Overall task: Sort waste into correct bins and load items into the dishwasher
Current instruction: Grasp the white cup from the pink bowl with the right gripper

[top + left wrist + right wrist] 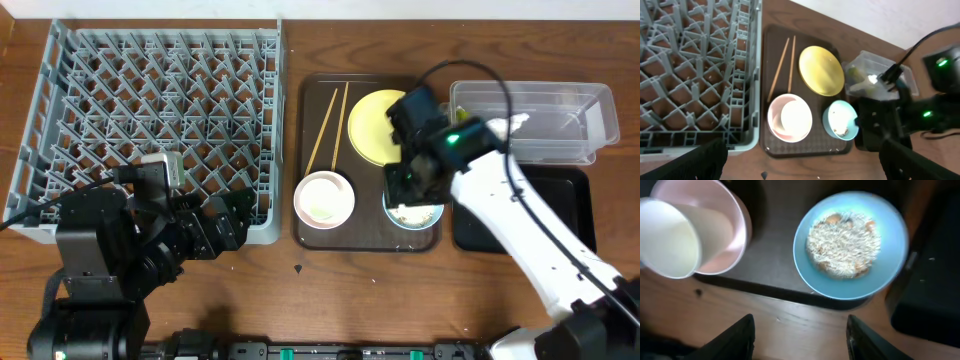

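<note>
- Grey rack (150,110) at the overhead left, brown tray (370,216) just beside its right edge.
- On the brown tray: chopsticks (328,125) along the left side, yellow plate (372,130) at the far end, pink bowl (346,186) with a cup (322,203) inside at the near left, blue bowl (420,215) at the near right.
- Above the blue bowl, the right gripper (406,188); at far right a clear tub (550,110) with a white tissue (517,124) inside, and a black tray (575,210) just in front of it.
- By the rack's near right corner, the left gripper (238,215), high over the table (330,290).
- Left wrist view: fingers (705,160) wide apart, nothing between them; beyond them the rack corner, the pink bowl with the cup, and the blue bowl beside it.
- Right wrist view: both fingers spread, gripping nothing, over the table at the brown tray's near edge; blue bowl ahead, holding rice scraps (842,242), touching neither finger; pink bowl and cup to the left, black tray at the right edge.
</note>
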